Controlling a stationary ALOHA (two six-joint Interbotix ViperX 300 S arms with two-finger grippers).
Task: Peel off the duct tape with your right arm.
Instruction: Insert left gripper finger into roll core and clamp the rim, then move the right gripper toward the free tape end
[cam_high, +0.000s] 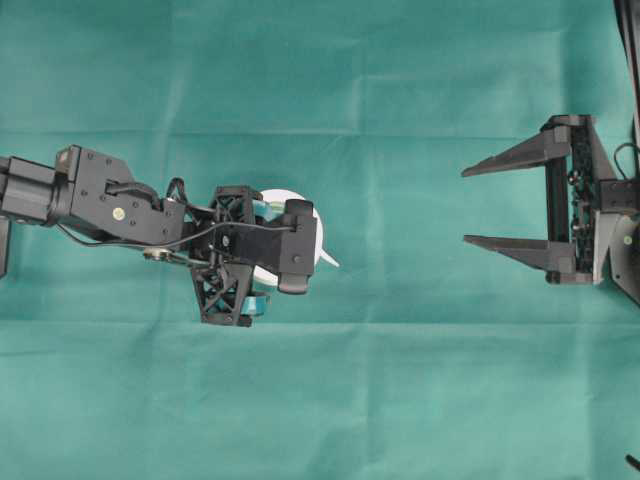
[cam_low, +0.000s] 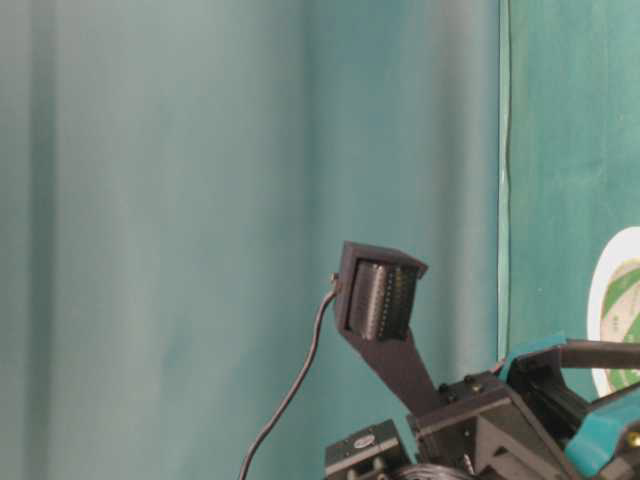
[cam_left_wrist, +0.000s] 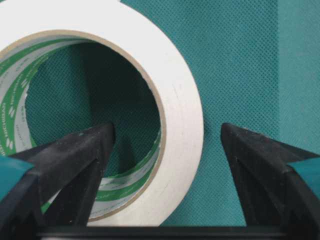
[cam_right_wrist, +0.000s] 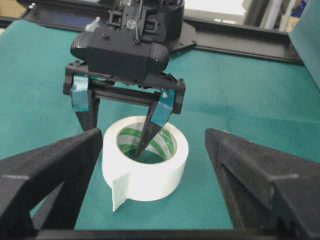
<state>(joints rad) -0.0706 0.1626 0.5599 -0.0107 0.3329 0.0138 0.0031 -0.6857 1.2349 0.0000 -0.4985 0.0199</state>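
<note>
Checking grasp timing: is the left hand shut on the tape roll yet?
Open. The left hand straddles the wall of the duct tape, one finger inside the core, one outside, with visible gaps.

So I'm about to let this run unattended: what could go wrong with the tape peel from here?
The left gripper straddles the duct tape's wall with open jaws, nothing clamped, so the roll might slide or tip once pulled. The loose strip end sticks out from the roll, and the right gripper, open and well away, may miss it or nudge the roll.

Black arms; left pincer (cam_right_wrist: 120, 131) fingers carry teal, seemingly taped, patches.
</note>
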